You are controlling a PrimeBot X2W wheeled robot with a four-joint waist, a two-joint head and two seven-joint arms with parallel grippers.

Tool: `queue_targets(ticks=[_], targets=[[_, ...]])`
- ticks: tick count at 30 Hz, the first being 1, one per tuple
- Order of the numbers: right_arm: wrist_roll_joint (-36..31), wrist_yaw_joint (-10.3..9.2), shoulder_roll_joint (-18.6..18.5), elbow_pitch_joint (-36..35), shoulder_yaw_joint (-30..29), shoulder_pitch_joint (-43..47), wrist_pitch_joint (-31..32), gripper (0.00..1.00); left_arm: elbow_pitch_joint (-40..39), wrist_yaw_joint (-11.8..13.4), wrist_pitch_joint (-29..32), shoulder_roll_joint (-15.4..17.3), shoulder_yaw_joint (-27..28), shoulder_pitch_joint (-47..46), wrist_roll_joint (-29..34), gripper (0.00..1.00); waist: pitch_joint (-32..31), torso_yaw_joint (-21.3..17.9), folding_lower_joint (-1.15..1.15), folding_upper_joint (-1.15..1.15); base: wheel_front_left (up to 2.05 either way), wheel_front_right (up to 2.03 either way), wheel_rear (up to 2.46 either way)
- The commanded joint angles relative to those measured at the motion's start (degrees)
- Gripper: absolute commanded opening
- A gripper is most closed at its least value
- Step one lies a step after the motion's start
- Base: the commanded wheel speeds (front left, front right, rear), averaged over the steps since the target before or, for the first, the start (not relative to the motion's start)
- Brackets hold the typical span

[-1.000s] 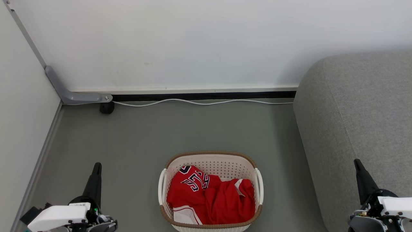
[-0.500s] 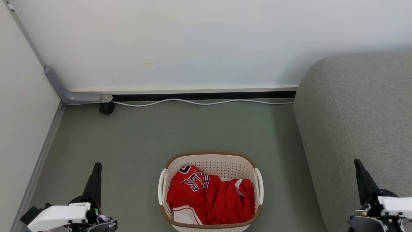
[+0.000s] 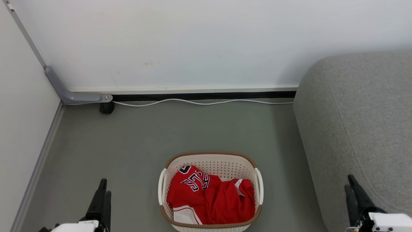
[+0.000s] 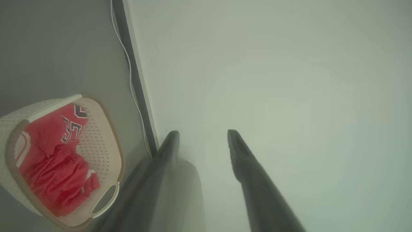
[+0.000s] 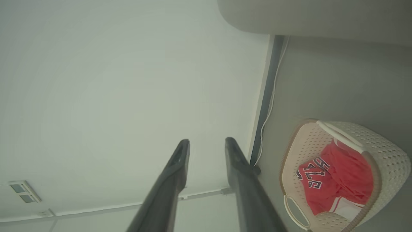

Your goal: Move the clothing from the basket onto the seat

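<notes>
The cream basket (image 3: 210,154) stands on the floor at the bottom centre, holding red clothing (image 3: 209,196) with white stripes and black-white letters. The grey seat (image 3: 360,122) rises on the right, a little apart from the basket. My left gripper (image 3: 105,186) is low at the left of the basket, and my right gripper (image 3: 348,181) is low at the right, beside the seat's edge. Both are open and hold nothing, as the left wrist view (image 4: 202,132) and right wrist view (image 5: 207,140) show. The basket (image 4: 106,129) and clothing (image 4: 54,161) lie right of my left fingers.
A white cable (image 3: 199,102) runs along the foot of the back wall. A grey bracket (image 3: 77,96) with a black wheel sits in the left corner, beside a pale side panel (image 3: 22,112). Grey floor (image 3: 145,138) surrounds the basket.
Both grippers have gone from shut to open and sit lower in the head view. The basket and clothing have not moved.
</notes>
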Motion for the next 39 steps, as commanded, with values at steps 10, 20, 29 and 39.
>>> queue_targets(ticks=[10,20,29,39], targets=[[-0.69,0.01,-0.31,0.52,1.05,-1.3,-0.74,1.0,1.1,-0.04,-1.12,0.05,-0.49,-1.24,0.27,1.0,-0.43,-0.06,0.05,0.0,0.0,0.0,0.0],[-2.24,0.02,-1.5,0.99,3.48,-2.93,-2.77,1.0,1.76,-0.08,-2.96,0.59,-1.82,-2.66,1.45,1.0,-0.75,-0.14,0.0,0.0,0.0,0.0,0.0],[-4.76,0.02,-3.01,2.25,6.44,-4.94,-4.76,1.0,2.69,-0.12,-4.79,1.61,-3.84,-4.21,4.06,1.0,-1.01,-0.22,0.0,0.0,0.0,0.0,0.0],[-10.98,0.03,-3.75,3.98,7.55,-7.27,-6.47,1.0,3.37,-0.16,-6.49,2.01,-4.6,-5.99,10.81,1.0,-1.14,-0.26,0.0,0.0,0.0,0.0,0.0]])
